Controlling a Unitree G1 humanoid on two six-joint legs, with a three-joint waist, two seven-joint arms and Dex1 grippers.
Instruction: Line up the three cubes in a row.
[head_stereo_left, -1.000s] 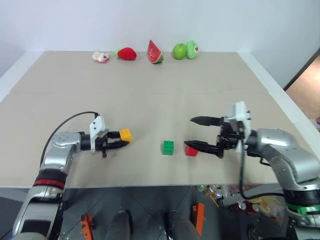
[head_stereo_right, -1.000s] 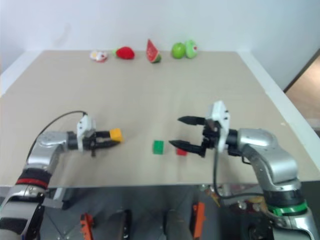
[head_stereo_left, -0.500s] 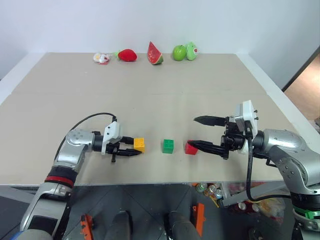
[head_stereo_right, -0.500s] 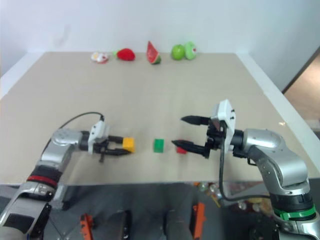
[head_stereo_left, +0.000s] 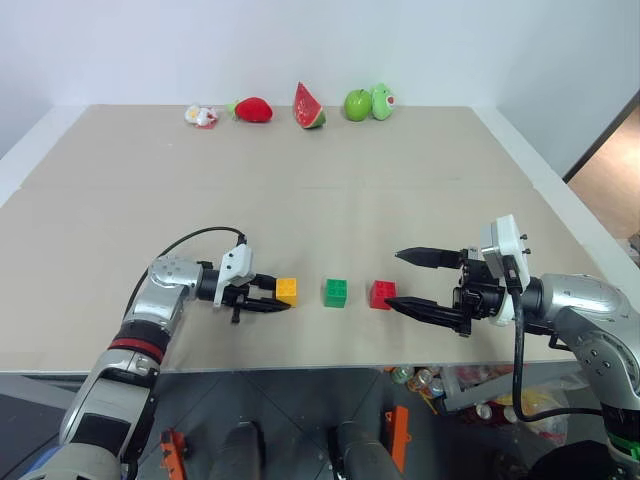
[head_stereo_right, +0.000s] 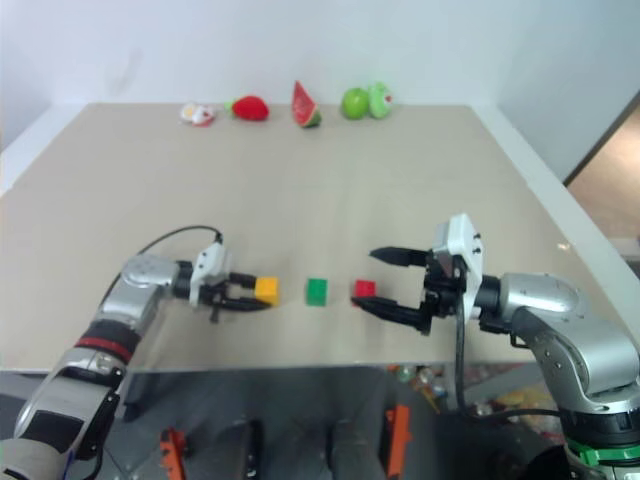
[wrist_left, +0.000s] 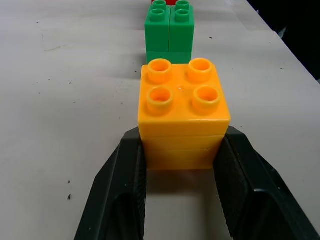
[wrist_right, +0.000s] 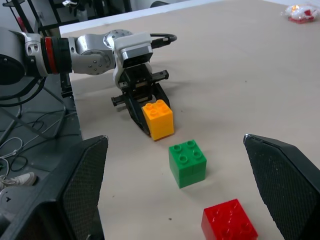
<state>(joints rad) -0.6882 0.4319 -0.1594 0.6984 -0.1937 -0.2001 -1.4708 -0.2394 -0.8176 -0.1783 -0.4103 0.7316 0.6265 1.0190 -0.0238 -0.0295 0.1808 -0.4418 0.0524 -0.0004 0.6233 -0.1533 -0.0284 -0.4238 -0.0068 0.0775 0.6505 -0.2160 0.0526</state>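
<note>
Left wrist view showed my left gripper clamped on the yellow cube, one finger flat against each side, with the cube sitting on the table. From the head camera, the yellow cube lay near the front edge, the green cube just to its right with a small gap, and the red cube beyond that, all three roughly on one line parallel to the table's front edge. My right gripper hung wide open and empty just right of the red cube, not touching it. I judged the row essentially formed; spacing looked fairly even. What remained, as I read it: let go of the yellow cube without nudging it and back both arms away. Toy fruits along the far edge were not involved.
</note>
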